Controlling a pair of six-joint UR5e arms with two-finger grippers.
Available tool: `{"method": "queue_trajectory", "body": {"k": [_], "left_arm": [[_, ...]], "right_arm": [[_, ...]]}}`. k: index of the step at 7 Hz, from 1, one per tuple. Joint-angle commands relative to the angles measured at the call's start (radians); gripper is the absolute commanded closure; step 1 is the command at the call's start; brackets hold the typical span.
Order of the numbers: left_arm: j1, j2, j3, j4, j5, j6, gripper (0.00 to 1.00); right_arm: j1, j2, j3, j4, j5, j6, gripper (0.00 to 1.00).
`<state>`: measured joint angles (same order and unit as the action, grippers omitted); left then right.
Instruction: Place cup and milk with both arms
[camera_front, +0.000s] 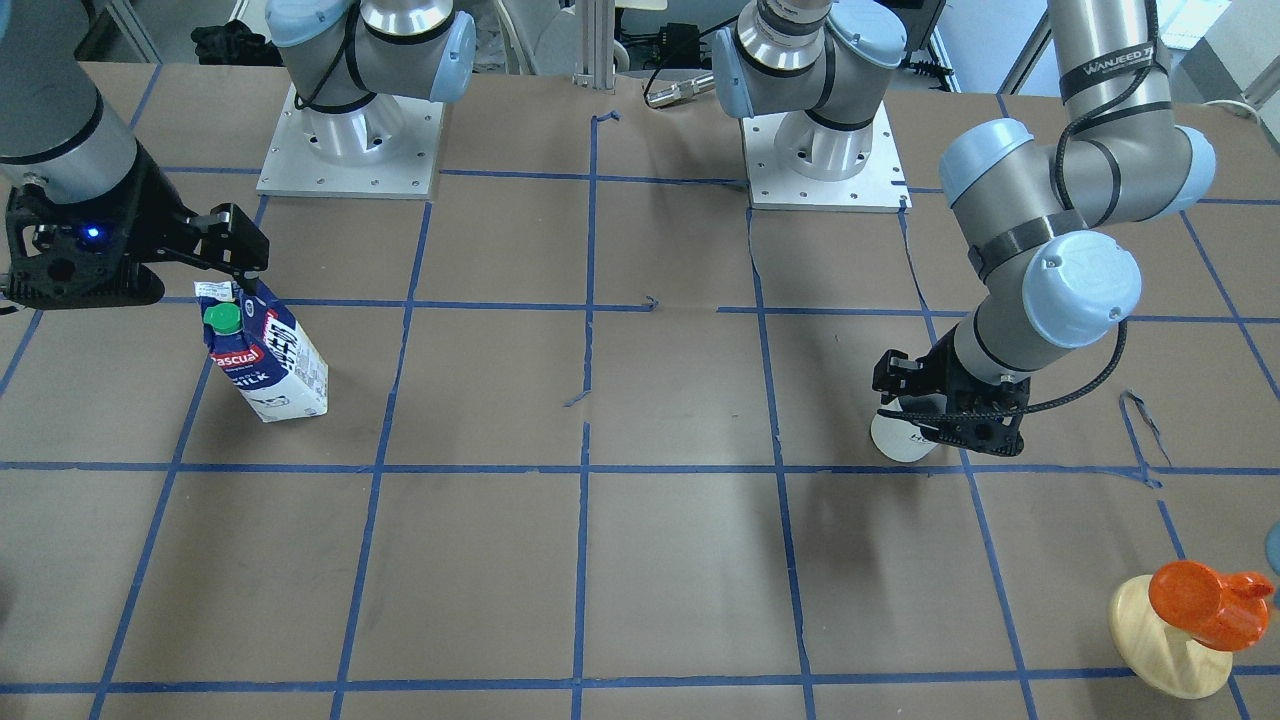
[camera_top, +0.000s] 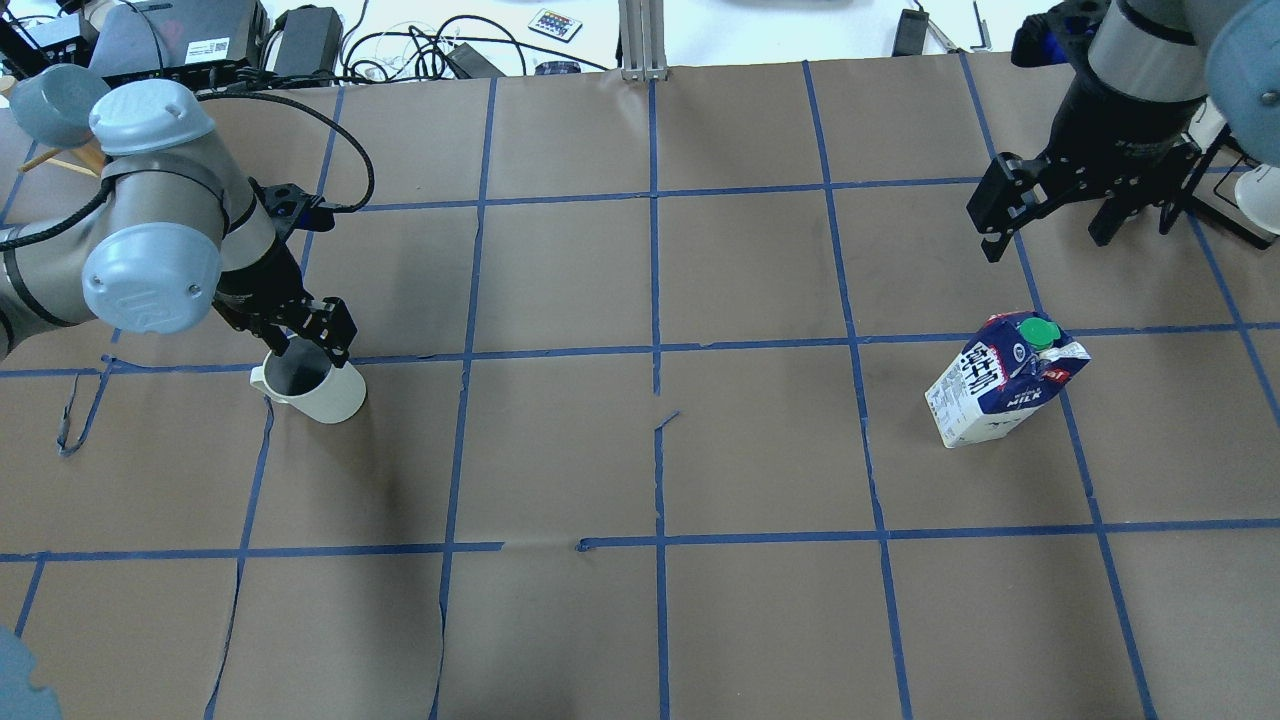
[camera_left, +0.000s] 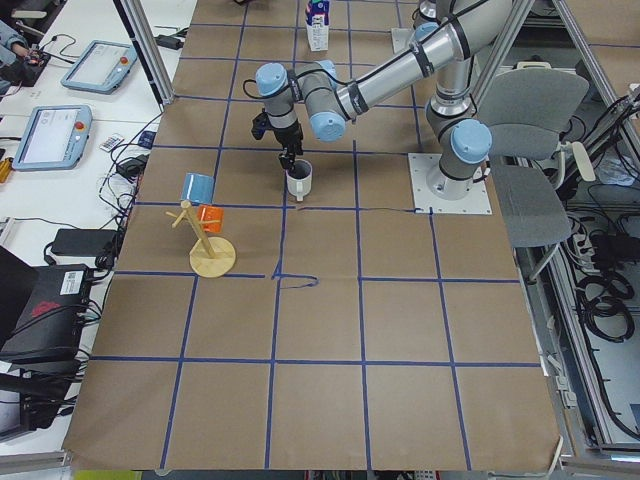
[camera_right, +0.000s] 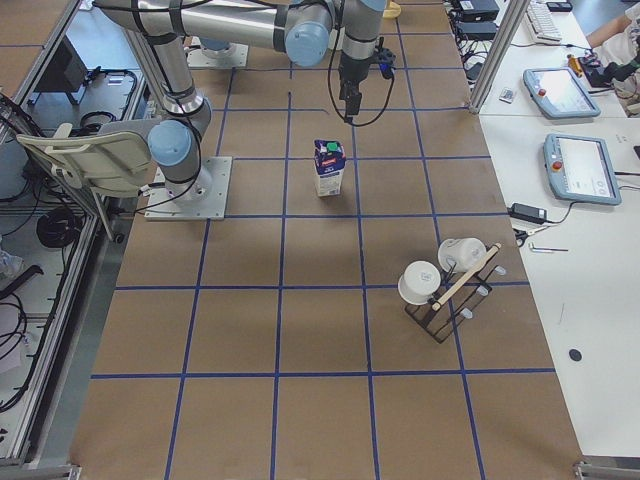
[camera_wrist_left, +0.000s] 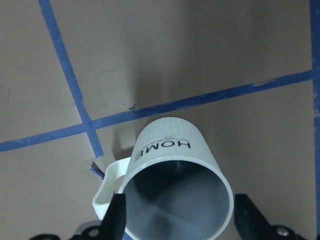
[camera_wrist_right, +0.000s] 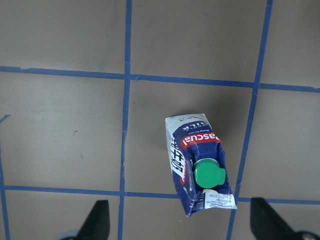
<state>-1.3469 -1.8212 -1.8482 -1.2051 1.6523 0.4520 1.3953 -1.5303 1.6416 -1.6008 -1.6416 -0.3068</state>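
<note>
where blue tape (camera_top: 655, 260) grids the brown table (camera_top: 760, 620), cup (camera_top: 325, 395) and milk (camera_top: 1000, 385) stand.

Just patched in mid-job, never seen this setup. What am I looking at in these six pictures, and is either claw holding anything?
Two silver-grey jointed robot arms work at a brown paper-covered table gridded with blue tape. Four pictures come from fixed cameras: one facing the robot, one over its shoulders, one at each table end. The last two look down from the wrists. The left gripper is open, straddling the white "HOME" mug without gripping it. The right gripper hangs open above the blue-and-white milk carton with a green cap, which stands free. Nothing is held.
</note>
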Motion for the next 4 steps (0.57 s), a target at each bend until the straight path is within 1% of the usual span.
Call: {"method": "queue_trajectory", "body": {"k": [1,2,3,4], "left_arm": [[-0.008,-0.015,-0.003,-0.001,-0.005,-0.004,0.32],[-0.008,-0.027,-0.003,-0.002,-0.005,-0.041,0.46],[-0.008,-0.027,-0.005,-0.002,-0.003,-0.055,0.80],[-0.008,-0.029,-0.005,-0.004,-0.012,-0.058,1.00]], "right_arm": [[-0.025,-0.001,0.067,-0.065,-0.044,-0.087,0.00],[-0.025,0.001,0.090,-0.067,-0.061,-0.090,0.00],[-0.025,0.001,0.121,-0.067,-0.060,-0.092,0.00],[-0.025,0.002,0.144,-0.065,-0.061,-0.100,0.00]]}}
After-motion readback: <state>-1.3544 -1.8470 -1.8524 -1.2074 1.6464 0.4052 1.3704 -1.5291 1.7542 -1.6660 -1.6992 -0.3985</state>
